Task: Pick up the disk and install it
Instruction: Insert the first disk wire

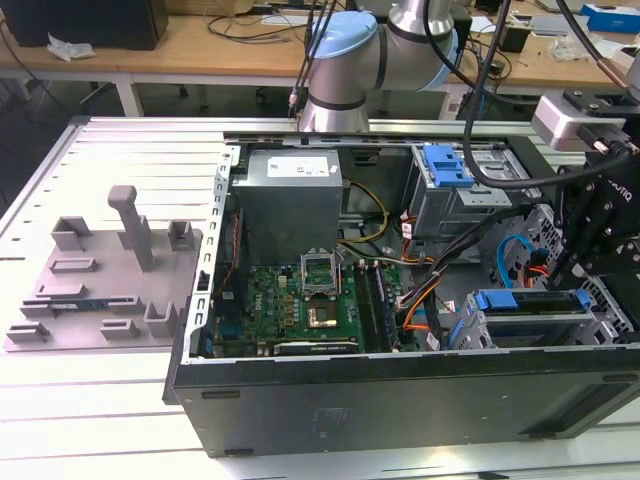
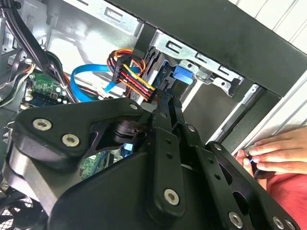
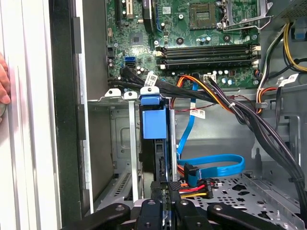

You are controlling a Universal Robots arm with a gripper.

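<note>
Two-fingered, clamping the claw (image 3: 164, 205) tight on the disk (image 3: 160, 163), holding it upright inside the drive cage (image 3: 120, 143), near the blue cable (image 3: 216, 165).

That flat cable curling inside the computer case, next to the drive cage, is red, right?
No. The flat cable curling inside the computer case, next to the drive cage, is blue, not red. The first wrist view shows it.
</note>
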